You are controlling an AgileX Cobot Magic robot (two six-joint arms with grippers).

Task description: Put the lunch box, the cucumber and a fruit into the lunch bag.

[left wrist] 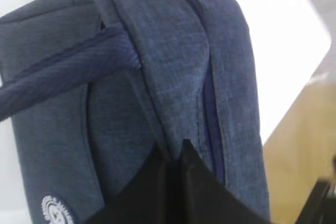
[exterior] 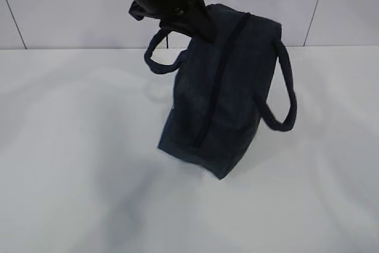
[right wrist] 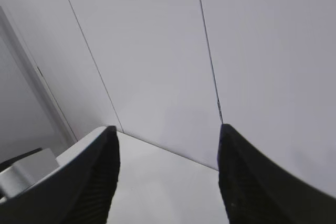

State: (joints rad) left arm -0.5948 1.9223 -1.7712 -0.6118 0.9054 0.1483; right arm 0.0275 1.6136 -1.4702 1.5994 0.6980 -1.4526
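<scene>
Dark fingers of the left gripper sit closed, pinching the top fabric of the lunch bag beside its zipper seam. Bag hangs tilted, lower corner near or on the white bench, centre of the exterior view; zipper looks shut. Right gripper: fingers spread, holding nothing, aimed at the wall.

Count: one bag, two loop handles, one round logo. Lunch box, cucumber, fruit: none visible. Judgement: packing appears finished; contents hidden, so unconfirmed.

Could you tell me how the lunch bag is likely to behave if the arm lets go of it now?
The lunch bag looks soft: its handles droop. Tilted on one lower edge, pinched by the left tool, it would probably tip or slump. Its weight cannot be judged.
</scene>
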